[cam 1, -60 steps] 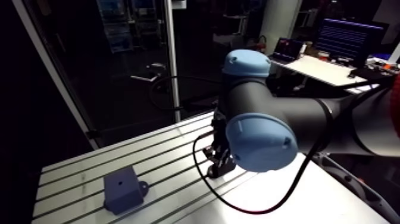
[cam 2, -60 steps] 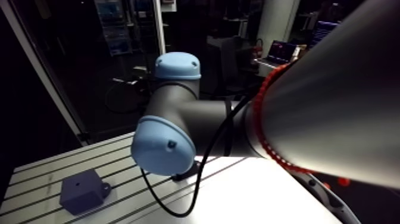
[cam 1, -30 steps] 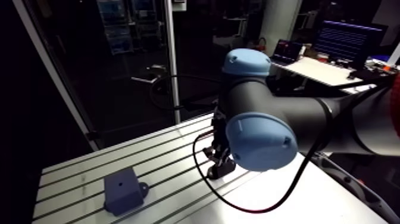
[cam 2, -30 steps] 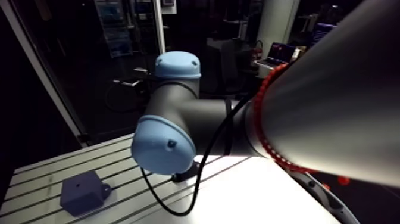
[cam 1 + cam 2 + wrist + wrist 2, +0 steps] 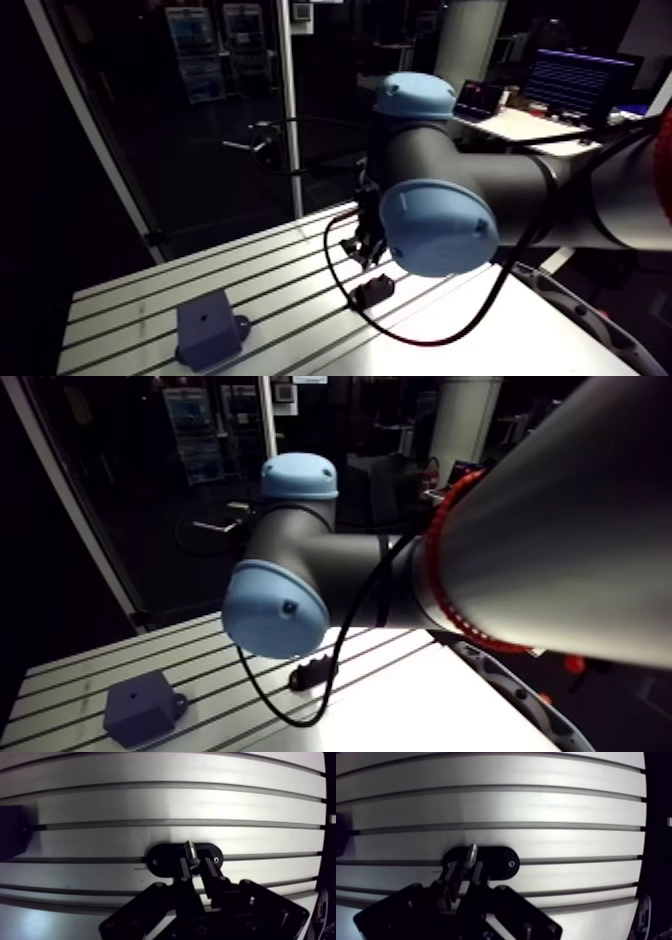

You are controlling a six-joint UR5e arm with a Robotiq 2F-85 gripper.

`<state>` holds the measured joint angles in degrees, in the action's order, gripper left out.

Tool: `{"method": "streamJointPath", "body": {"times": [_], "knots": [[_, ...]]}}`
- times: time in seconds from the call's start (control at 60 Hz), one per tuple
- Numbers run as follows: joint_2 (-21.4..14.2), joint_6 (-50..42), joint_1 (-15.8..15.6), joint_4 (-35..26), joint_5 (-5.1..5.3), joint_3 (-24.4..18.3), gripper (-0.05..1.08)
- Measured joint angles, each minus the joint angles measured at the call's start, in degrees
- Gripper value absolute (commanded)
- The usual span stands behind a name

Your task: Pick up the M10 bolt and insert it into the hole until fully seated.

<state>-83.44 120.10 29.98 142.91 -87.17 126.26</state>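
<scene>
The gripper is clenched on the M10 bolt. Its two fingers are nearly together, with the metal shank pinched between their tips and jutting ahead of them. In the wrist view the bolt shows over the middle of a black oval holder that lies across a slot of the surface. Only a dark edge of the blue-grey block shows there. The arm view shows the whole block at the left, with a hole in its top. The holder is well apart to its right, and the gripper hangs above the holder. The surface is pale slotted aluminium.
</scene>
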Motion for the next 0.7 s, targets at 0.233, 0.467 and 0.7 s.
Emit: {"method": "streamJointPath", "body": {"times": [0.233,0.467,0.7], "knots": [[-1.41,-1.2,-0.12,-3.42,0.27,-2.83,1.08],[-2.16,-4.4,-0.94,-15.19,0.3,-9.84,1.08],[-2.1,-7.42,-3.3,-27.08,0.02,-17.98,1.08]]}}
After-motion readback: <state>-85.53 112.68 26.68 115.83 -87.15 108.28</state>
